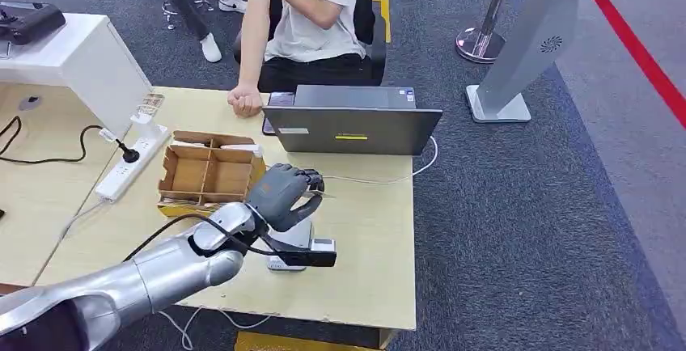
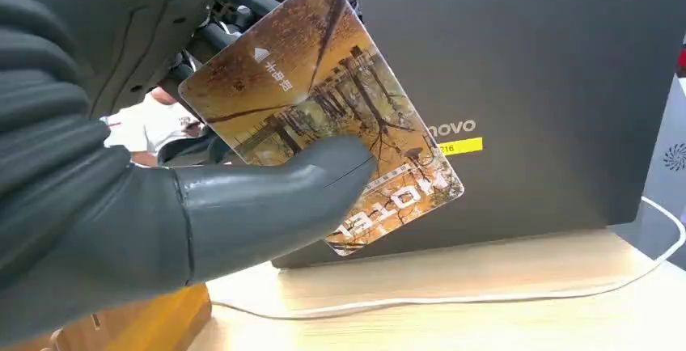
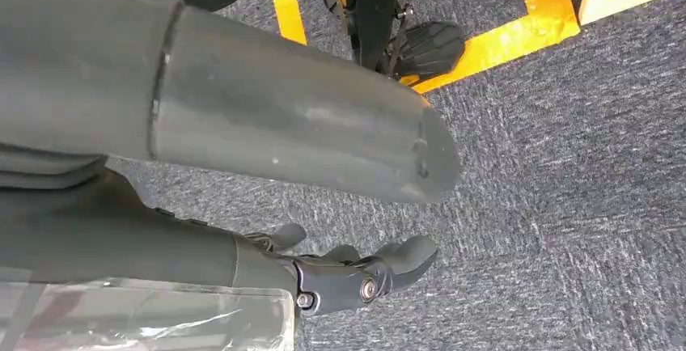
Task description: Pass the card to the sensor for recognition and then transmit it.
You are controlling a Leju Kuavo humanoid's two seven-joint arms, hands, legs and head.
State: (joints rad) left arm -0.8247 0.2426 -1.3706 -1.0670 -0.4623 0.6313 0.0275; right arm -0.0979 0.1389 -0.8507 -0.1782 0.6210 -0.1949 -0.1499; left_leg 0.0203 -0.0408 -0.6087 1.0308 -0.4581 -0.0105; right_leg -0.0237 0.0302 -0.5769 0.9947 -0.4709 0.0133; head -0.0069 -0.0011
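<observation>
My left hand (image 1: pixel 283 193) hovers over the middle of the wooden table (image 1: pixel 364 230), just above the small white-and-black sensor (image 1: pixel 303 252). It grips a brown picture card (image 2: pixel 323 108) between thumb (image 2: pixel 283 193) and fingers; the card faces the open grey laptop (image 1: pixel 352 124). In the head view the card shows edge-on as a thin light sliver at the fingers. My right hand (image 3: pixel 340 274) hangs over the dark carpet with its fingers loosely apart and nothing in it.
A person (image 1: pixel 311 11) sits behind the table, with a fist (image 1: pixel 244 102) resting on its far edge. A divided cardboard box (image 1: pixel 206 173) stands left of my hand. A white power strip (image 1: pixel 133 161) and cables lie further left. A stanchion base (image 1: pixel 479 44) stands on the carpet.
</observation>
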